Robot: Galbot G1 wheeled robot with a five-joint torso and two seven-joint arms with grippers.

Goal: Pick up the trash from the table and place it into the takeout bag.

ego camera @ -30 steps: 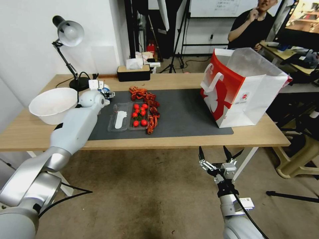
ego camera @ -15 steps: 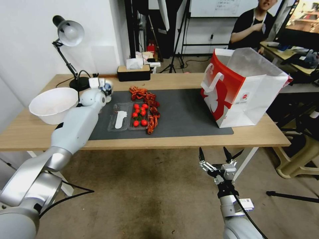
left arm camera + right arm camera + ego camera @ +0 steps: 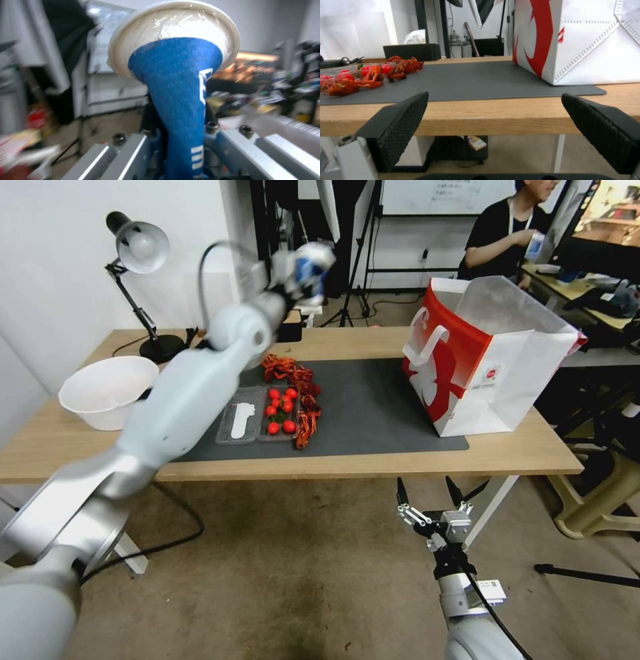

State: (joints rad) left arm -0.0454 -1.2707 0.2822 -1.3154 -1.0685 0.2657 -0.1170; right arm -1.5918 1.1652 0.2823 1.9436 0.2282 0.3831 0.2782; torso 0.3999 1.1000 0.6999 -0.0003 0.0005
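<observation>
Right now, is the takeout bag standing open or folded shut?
Open. The takeout bag stands upright on the table, its top mouth spread wide with the pale inside showing.

Even, bright indoor light fills the room, with soft shadows under the table point(image 3: 400, 463). The head view bends straight lines near its edges. The raised left arm point(image 3: 200, 380) and the left wrist view's background smear with motion blur; the cup point(image 3: 176, 75) stays fairly sharp.

One cup point(image 3: 311, 263), one bag point(image 3: 487, 357), one bowl point(image 3: 107, 390)
</observation>
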